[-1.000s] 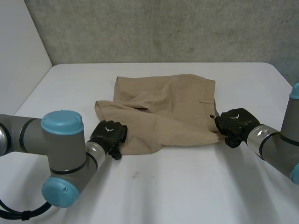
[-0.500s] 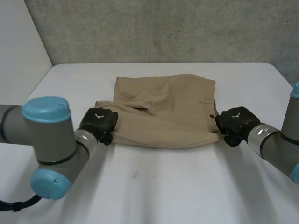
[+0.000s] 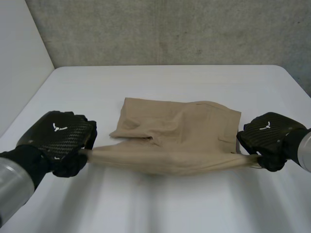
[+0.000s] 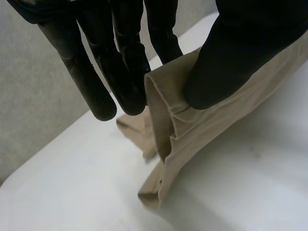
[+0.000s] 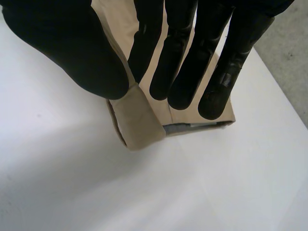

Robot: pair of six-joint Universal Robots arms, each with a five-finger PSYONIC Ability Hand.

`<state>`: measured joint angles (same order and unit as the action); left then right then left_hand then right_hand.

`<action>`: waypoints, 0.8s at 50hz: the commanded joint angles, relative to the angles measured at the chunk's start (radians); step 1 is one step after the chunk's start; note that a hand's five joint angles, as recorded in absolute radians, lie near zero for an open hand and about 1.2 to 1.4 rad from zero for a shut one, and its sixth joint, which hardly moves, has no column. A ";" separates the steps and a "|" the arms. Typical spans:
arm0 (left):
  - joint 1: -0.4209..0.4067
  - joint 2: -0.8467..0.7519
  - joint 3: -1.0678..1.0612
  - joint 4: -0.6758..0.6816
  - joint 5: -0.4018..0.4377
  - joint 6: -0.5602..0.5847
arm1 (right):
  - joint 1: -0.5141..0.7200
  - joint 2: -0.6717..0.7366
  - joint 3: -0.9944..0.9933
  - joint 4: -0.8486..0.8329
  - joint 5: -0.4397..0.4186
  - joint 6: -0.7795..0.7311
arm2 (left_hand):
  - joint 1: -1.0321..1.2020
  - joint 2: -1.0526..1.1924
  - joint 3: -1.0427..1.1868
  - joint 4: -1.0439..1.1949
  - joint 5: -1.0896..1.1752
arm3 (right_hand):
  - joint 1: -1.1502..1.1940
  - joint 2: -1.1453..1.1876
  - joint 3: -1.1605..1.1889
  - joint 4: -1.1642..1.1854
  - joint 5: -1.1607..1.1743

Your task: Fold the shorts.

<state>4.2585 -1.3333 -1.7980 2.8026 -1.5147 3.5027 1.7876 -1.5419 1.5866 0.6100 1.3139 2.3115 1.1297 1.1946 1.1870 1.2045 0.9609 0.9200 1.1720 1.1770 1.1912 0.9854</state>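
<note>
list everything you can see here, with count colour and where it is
shorts: one, tan, middle of the table, near edge stretched between the two hands
table: one, white, under the shorts
wall: one, grey, behind the table
left robot hand: one, black, pinching the shorts' near left end between thumb and fingers
right robot hand: one, black, pinching the shorts' near right end between thumb and fingers
</note>
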 commanded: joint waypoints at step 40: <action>-0.031 -0.264 0.467 0.697 -0.171 0.078 | 0.093 0.163 -0.565 -0.440 0.042 0.427 | 0.267 0.202 0.209 0.192 0.261 | 0.476 0.224 0.219 0.205 0.236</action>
<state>4.2423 -1.6977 -1.1182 3.5699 -1.6917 3.5901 1.8808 -1.3718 0.9109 0.0676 1.3690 2.7662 1.1297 1.1969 1.1914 1.2074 0.9609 0.9200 1.1804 1.1836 1.1916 0.9939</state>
